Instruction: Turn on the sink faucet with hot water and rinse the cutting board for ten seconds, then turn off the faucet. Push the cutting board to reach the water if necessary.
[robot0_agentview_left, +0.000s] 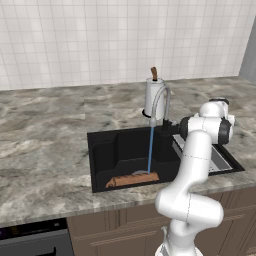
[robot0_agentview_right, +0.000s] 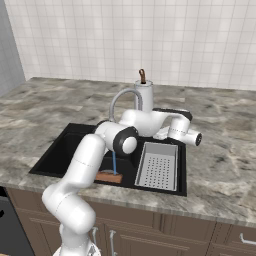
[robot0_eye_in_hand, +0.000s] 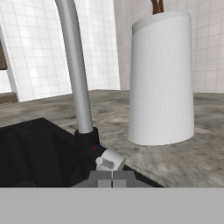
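The black sink (robot0_agentview_left: 117, 150) holds the orange-brown cutting board (robot0_agentview_left: 132, 179) flat on its floor near the front wall. The grey gooseneck faucet (robot0_agentview_left: 161, 102) arches over the basin. A thin pale-blue stream of water (robot0_agentview_left: 150, 150) falls from it straight onto the board's right part. From the right, the water (robot0_agentview_right: 114, 165) meets the cutting board (robot0_agentview_right: 109, 176) in plain view, just right of my arm. In the hand view my gripper (robot0_eye_in_hand: 112, 178) is shut with nothing in it. Its tips sit just below the faucet's small light-grey handle (robot0_eye_in_hand: 109, 162) on the dark base (robot0_eye_in_hand: 87, 144).
A white paper towel roll (robot0_agentview_left: 154, 97) on a brown-knobbed holder stands on the counter just behind the faucet. A perforated grey tray (robot0_agentview_right: 159, 165) fills the sink's right section. The marble counter (robot0_agentview_left: 45, 140) surrounds the basin, and a tiled wall lies behind.
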